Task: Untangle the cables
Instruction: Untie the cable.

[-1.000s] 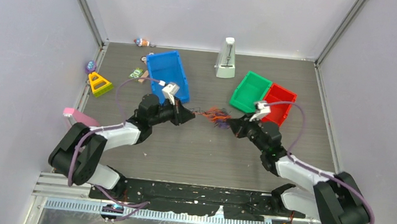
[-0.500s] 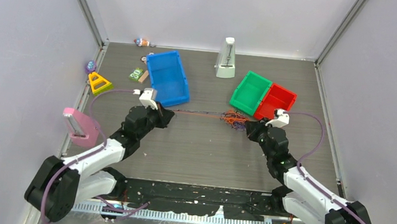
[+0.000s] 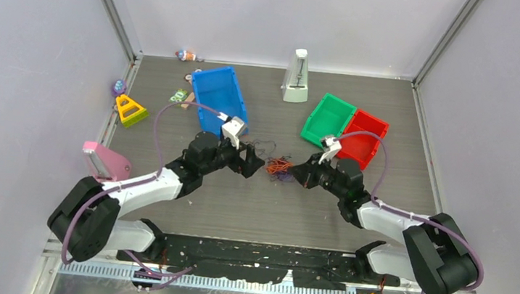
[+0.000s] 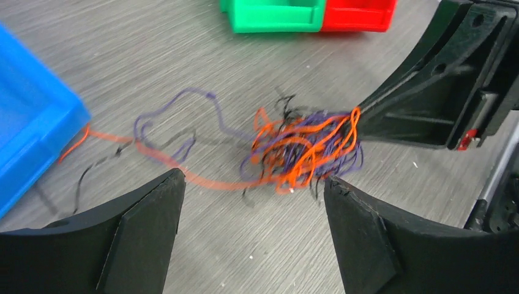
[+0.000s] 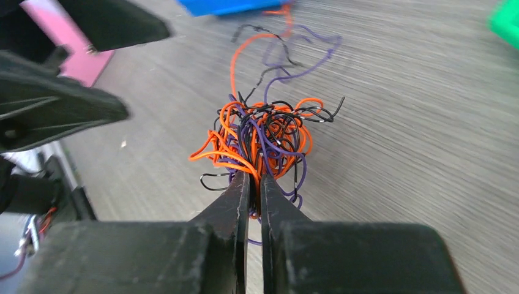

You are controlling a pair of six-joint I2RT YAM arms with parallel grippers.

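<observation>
From above, the two arms have swung back toward each other at mid-frame. Half a second ago they stood well apart with a strand drawn taut between them. Now the left end effector [image 3: 255, 162] and the right end effector [image 3: 297, 174] flank the cables [image 3: 280, 168], a small orange and dark clump held above the tabletop [image 3: 258, 209] below the blue bin [image 3: 219, 101] and left of the green bin [image 3: 328, 120]. The left wrist view shows what changed: this end effector, clenched a moment ago, now stands released, its fingers wide apart with nothing between them. The pulled-out orange, purple and black strands lie slack across the left of the frame, trailing toward the blue bin, while the knot sits at centre, pinched at its right edge by the other arm's tip. In the right wrist view the jaws are nearly closed on the lower edge of the clump, with loose loops running to the upper centre. The pull seems to have freed a few lengths, but the core looks knotted — a fresh grasp by the left arm is likely needed.
</observation>
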